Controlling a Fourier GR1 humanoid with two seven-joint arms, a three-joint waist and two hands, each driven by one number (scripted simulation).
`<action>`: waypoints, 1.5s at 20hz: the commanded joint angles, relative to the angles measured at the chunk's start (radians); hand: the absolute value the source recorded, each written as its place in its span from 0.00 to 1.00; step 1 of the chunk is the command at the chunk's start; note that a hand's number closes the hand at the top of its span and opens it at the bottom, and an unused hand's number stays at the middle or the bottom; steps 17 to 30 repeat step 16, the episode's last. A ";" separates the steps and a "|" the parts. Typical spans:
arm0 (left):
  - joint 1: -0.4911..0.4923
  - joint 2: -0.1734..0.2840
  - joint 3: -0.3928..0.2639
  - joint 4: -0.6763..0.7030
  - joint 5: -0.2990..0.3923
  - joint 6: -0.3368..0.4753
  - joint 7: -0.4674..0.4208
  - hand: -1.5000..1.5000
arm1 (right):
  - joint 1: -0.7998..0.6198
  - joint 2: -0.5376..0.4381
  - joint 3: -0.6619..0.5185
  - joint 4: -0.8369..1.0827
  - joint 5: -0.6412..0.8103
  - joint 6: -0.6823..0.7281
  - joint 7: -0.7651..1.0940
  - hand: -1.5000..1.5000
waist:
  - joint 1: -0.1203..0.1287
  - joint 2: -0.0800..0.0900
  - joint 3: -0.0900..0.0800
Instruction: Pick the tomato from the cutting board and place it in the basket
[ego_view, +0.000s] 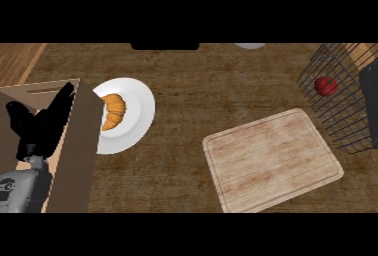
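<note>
The left hand (40, 125) rests open at the left edge, fingers up, beside a white plate (140, 107) bearing a croissant (113, 111). On the brown worktop (214, 85) lies the bare cutting board (272, 161); the tomato (326, 86) sits inside the wire basket (336, 115).

1. My left hand (43, 125) shows at the view's left edge, resting open with its black fingers straight and pointing up.
2. Its grey forearm (21, 190) enters from the lower left corner.
3. My right hand is hidden from me; I cannot find it anywhere.
</note>
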 joint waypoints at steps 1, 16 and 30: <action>0.037 0.015 0.019 -0.016 0.016 -0.013 0.003 0.50 | 0.048 0.012 -0.052 -0.142 0.018 -0.165 0.129 0.00 | -0.013 -0.011 -0.001; 0.091 0.016 0.040 -0.060 0.009 0.018 0.030 0.50 | 0.517 0.378 0.114 -0.905 -0.244 0.142 0.025 0.00 | -0.098 -0.043 -0.001; 0.091 0.016 0.040 -0.060 0.009 0.018 0.030 0.50 | 0.517 0.378 0.114 -0.905 -0.244 0.142 0.025 0.00 | -0.098 -0.043 -0.001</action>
